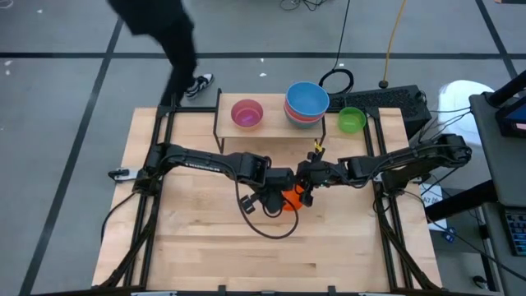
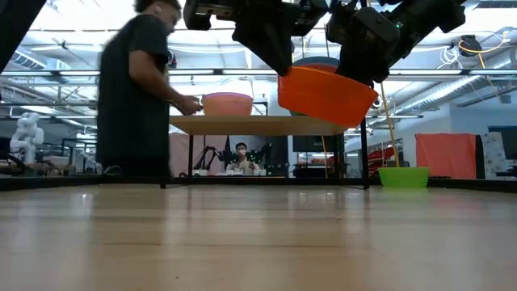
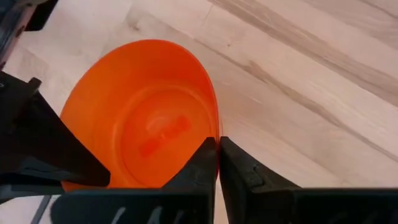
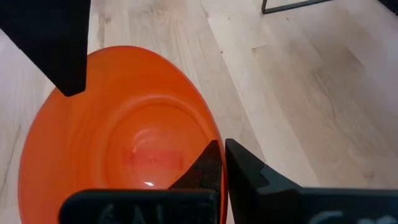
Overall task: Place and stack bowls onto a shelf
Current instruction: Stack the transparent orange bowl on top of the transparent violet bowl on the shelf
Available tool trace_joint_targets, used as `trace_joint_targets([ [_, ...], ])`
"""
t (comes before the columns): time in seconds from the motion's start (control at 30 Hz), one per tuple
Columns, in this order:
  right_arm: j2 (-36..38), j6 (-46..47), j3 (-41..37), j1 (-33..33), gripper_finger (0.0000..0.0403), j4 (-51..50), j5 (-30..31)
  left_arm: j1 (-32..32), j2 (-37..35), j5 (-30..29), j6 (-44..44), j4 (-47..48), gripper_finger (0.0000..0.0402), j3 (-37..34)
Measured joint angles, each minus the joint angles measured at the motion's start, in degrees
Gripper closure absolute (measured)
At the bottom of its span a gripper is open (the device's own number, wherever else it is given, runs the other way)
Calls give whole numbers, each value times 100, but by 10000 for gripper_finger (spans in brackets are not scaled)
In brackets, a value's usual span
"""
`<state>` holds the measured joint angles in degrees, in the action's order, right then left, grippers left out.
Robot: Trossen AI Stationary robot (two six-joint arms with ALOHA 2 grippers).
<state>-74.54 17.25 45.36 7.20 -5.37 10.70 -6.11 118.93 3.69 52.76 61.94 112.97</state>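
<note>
While both of our arms meet over the middle of the tabletop (image 1: 189, 238), we hold one orange bowl (image 2: 327, 94) between them, lifted clear of the wood and tilted.

Going left to right: our left gripper (image 3: 218, 163) pinches the bowl's rim, its fingers closed on the thin wall. Our right gripper (image 4: 222, 167) clamps the rim as well, its fingers shut on it. So the bowl is pinned by both, and we judge this a handover in the air, with one grip due to let go before the bowl can travel.

The shelf (image 1: 275, 138) lies beyond the grippers, towards the far edge of the table. On it sit a pink bowl (image 1: 246, 113) at its left end and a blue bowl (image 1: 307, 99) stacked on others at its right. A green bowl (image 1: 352, 120) sits just off the shelf's right end. The stack stands nearer our right arm, the pink bowl nearer our left.

A person (image 2: 133, 97) walks past beyond the table, which we should mind.
</note>
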Motion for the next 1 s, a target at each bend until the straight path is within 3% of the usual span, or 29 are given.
trace_joint_targets([
  [0.4, 0, 116, 7, -1, 393, 97, -52, -53, 15, -105, -540, 107, 398, -2],
  [0.7, 127, 87, 15, 0, 328, 146, -223, -68, 15, -207, -950, 192, 399, -7],
  [1.0, 1058, -167, 15, 22, 284, 92, -423, -81, -59, -655, -1861, 703, 400, -7],
])
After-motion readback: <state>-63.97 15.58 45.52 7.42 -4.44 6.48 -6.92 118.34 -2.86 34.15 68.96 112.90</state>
